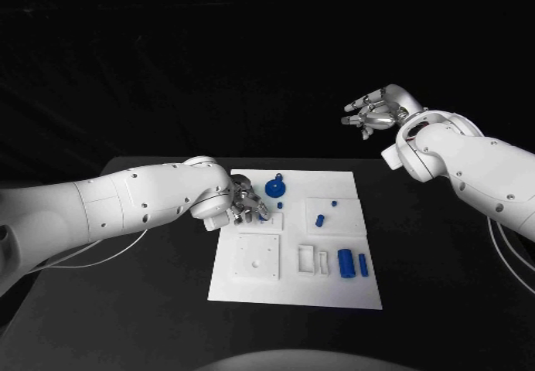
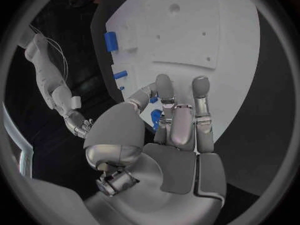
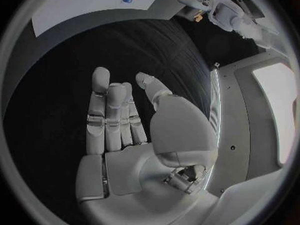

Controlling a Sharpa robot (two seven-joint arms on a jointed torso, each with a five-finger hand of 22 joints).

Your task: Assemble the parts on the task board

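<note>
A black surface [image 1: 134, 309] sits under a dark backdrop, with the white task board [image 1: 295, 290] laid flat at its middle; everything below is placed from that board.

At the board's left edge, toward its far half, the left hand [image 1: 243, 205] is lowered over the plate with its fingers [image 2: 165, 87] reaching down onto it. In the left wrist view a small blue piece [image 2: 155, 117] shows between the thumb and the fingers, so the hand seems to pinch it, though the grip itself is partly hidden. Just beyond those fingers, toward the board's far edge, lies a round blue part with a tab [image 1: 275, 186], and a tiny blue peg [image 1: 279, 205] sits beside it. Toward the board's near edge is a raised white square block [image 1: 257, 259] with a hole, then a white slotted holder [image 1: 308, 259].

Further right on the board, a blue cylinder [image 1: 347, 263] and a slim blue bar [image 1: 363, 264] lie side by side, their long axes running from the near edge to the far edge. Two small blue pieces [image 1: 323, 216] lie farther back on the right half.

Well beyond the board's far right corner, lifted high off the surface, the right hand [image 1: 373, 112] holds nothing, its fingers spread and loosely curved.

The left hand is by far the nearer to the parts, so the coming move looks like its own: seating the pinched piece in the board directly below its fingertips.
</note>
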